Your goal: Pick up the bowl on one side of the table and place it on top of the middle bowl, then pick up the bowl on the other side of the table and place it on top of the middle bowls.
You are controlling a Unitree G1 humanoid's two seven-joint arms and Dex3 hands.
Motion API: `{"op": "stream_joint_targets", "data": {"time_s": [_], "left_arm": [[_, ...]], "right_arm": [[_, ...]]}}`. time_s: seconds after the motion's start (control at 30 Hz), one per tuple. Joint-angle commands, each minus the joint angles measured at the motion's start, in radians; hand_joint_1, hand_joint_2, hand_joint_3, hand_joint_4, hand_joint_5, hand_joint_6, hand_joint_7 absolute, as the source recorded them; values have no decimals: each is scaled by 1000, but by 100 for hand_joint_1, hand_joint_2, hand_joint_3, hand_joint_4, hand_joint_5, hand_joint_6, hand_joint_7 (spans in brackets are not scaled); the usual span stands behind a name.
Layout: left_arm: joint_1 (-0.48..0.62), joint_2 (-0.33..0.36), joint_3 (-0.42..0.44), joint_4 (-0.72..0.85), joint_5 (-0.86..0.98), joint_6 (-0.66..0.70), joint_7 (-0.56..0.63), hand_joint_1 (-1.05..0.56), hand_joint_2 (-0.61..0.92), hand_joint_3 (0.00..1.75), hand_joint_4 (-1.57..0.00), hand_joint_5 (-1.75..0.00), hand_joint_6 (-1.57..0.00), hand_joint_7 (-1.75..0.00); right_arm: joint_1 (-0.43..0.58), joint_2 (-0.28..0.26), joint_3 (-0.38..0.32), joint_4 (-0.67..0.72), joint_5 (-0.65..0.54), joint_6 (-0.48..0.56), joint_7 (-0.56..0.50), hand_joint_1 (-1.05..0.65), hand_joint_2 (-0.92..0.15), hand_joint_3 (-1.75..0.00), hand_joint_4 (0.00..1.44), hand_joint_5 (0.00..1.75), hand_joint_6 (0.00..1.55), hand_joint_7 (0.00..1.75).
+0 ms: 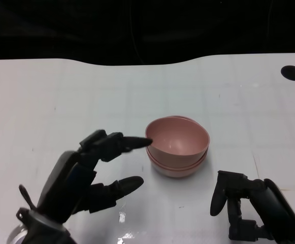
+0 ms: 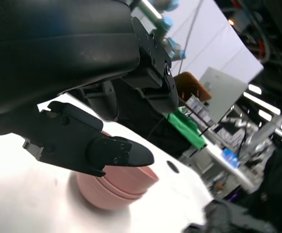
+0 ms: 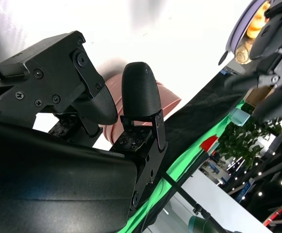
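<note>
White and faintly gridded, the table (image 1: 61,96) is set against a dark background, with a black round hole (image 1: 292,72) near its far right corner. Pink bowls (image 1: 177,146) are stacked in one nest near the middle of the table, the top bowl (image 1: 178,136) sitting slightly tilted in those below. The left hand (image 1: 94,170) is held just beside the stack's left side, fingers spread and gripping nothing, one fingertip (image 1: 142,143) at the top bowl's rim. The right hand (image 1: 249,208) is seen near the front edge, right of the stack, fingers apart and empty.
</note>
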Motion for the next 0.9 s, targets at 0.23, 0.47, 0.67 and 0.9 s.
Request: {"op": "stream_joint_targets", "data": {"time_s": [0.23, 0.47, 0.67, 0.9], "left_arm": [[106, -61, 26, -174, -286, 251, -166, -16, 58, 97, -65, -141, -63, -121], [136, -86, 65, -212, -399, 355, -245, -9, 53, 118, -74, -148, -72, -127], [130, -112, 94, -168, -448, 353, -310, -11, 50, 123, -80, -164, -79, -133], [138, -132, 118, -127, -450, 341, -354, -16, 46, 125, -77, -174, -75, -147]], "right_arm": [[0, -9, -4, -9, 5, 0, 0, -7, -16, -166, 96, 175, 83, 155], [-1, -12, -7, -5, 9, -5, 1, -8, -16, -166, 96, 175, 83, 155], [4, -19, -13, -2, 17, -11, 5, -7, -16, -165, 95, 175, 83, 154], [9, -23, -17, -3, 24, -14, 11, -7, -17, -165, 95, 175, 83, 154]]}}
